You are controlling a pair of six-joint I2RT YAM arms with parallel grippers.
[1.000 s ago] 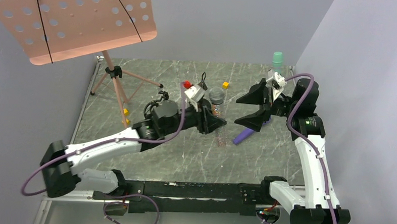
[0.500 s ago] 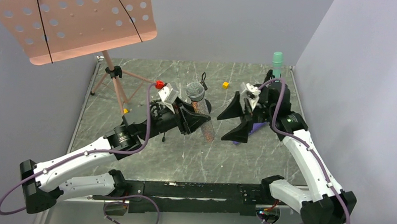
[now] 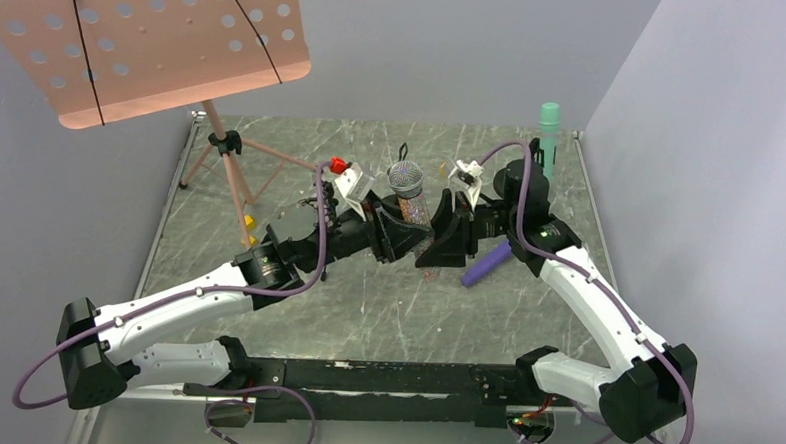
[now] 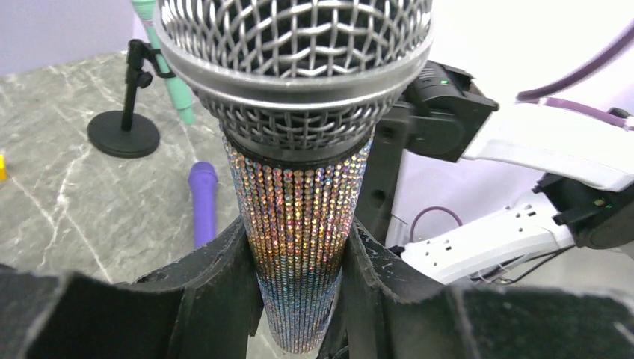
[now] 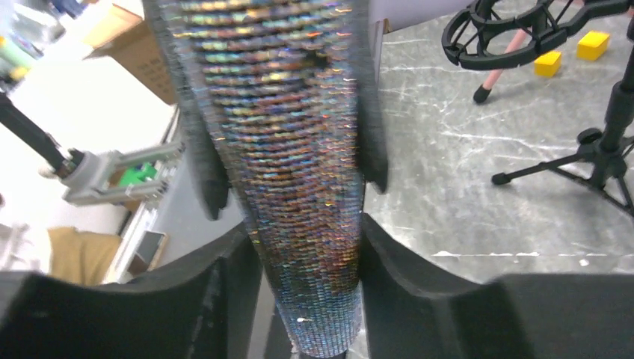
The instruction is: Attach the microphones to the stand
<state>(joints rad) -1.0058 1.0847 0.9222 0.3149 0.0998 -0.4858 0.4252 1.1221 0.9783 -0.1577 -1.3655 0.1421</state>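
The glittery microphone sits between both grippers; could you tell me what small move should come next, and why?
Probably close the right gripper firmly on the glittery microphone before the left gripper lets go. The left gripper clamps the handle upright; the right fingers hug the same handle on both sides, but a firm grip is unclear.

Both arms share one build: white shells on the long links and black motor housings at the joints. The left arm (image 3: 185, 298) is bolted at 7 o'clock of the worktop (image 3: 365, 311), the right arm (image 3: 596, 301) at 5 o'clock, with a black rail (image 3: 362, 376) between them. A purple cable (image 3: 312, 264) loops along each. A green light (image 3: 546, 232) glows on the right arm. Each wrist carries a white bracket (image 3: 353, 187); the left one has a red cap (image 3: 338, 165). The left claw (image 3: 405, 241) and right claw (image 3: 442, 246) have matte black, wedge-shaped fingers (image 4: 217, 284), scuffed pale at the edges.
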